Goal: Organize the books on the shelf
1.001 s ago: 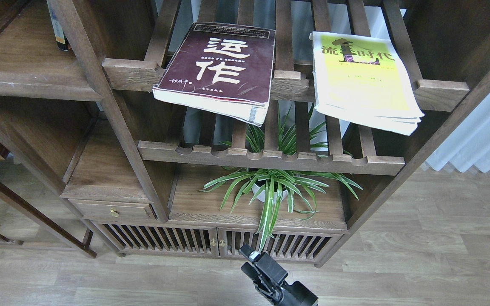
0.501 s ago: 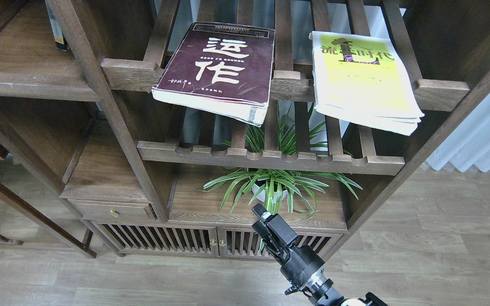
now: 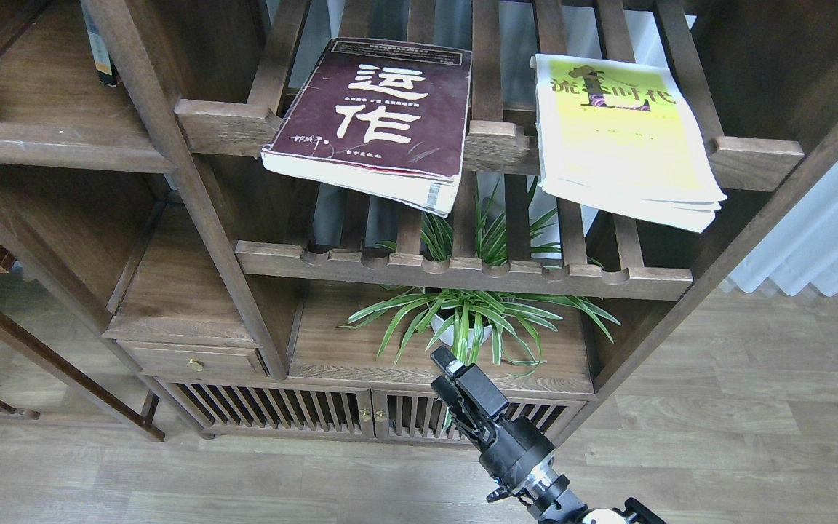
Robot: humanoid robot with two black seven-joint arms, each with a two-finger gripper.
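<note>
Our right end effector [image 3: 455, 378] rises from the bottom centre of the frame in front of the cabinet's slatted lower doors, just below the spider plant, its dark fingers overlapping so we cannot tell whether they are spread; our left one is out of frame. The thick maroon book [image 3: 375, 109] and the yellow-green book [image 3: 619, 135], both worn paperbacks, lie flat at upper centre and upper right on a slatted rack [image 3: 492, 142], their front edges overhanging its rail. The solid plank shelf [image 3: 48, 109] with rounded edge sits upper left, where a third book's spine [image 3: 99, 51] is cut off.
</note>
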